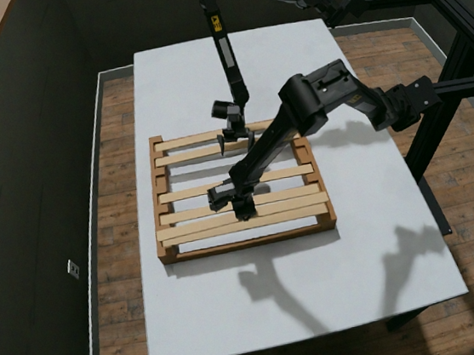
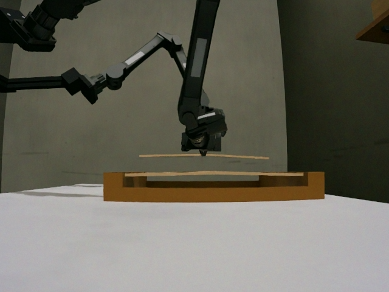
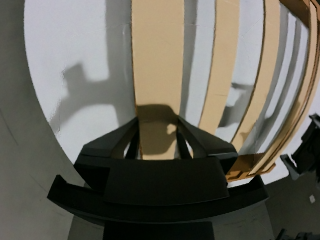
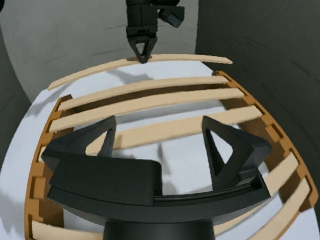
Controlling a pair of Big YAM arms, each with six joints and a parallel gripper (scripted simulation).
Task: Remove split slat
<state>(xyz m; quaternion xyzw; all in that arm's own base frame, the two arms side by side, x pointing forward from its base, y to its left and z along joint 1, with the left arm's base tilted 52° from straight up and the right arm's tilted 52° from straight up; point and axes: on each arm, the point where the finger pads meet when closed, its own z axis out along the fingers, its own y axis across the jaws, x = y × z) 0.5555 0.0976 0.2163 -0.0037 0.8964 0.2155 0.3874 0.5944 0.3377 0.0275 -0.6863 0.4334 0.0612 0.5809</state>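
My left gripper [image 1: 245, 218] [image 2: 203, 154] [image 3: 158, 121] [image 4: 142, 61] is shut on a pale slat [image 1: 285, 206] [image 2: 163, 155] [image 3: 157, 60] [image 4: 185, 58] near its middle. It holds this slat roughly level, well above the frame [image 1: 253, 244] [image 2: 213, 194] [image 4: 37, 187] at the front part, clear of it. The other five slats lie in the frame: two at the back, and three toward the front, such as the front slat [image 1: 286, 217]. A slot position between these groups has no slat. My right gripper [image 1: 237, 148] [image 4: 158, 120] is open and empty above the back part.
The white table [image 1: 243, 307] [image 2: 188, 245] extends in front of the frame, behind it and to its right in the top view. Its left edge runs close beside the frame. The left arm reaches across the frame, near the right arm.
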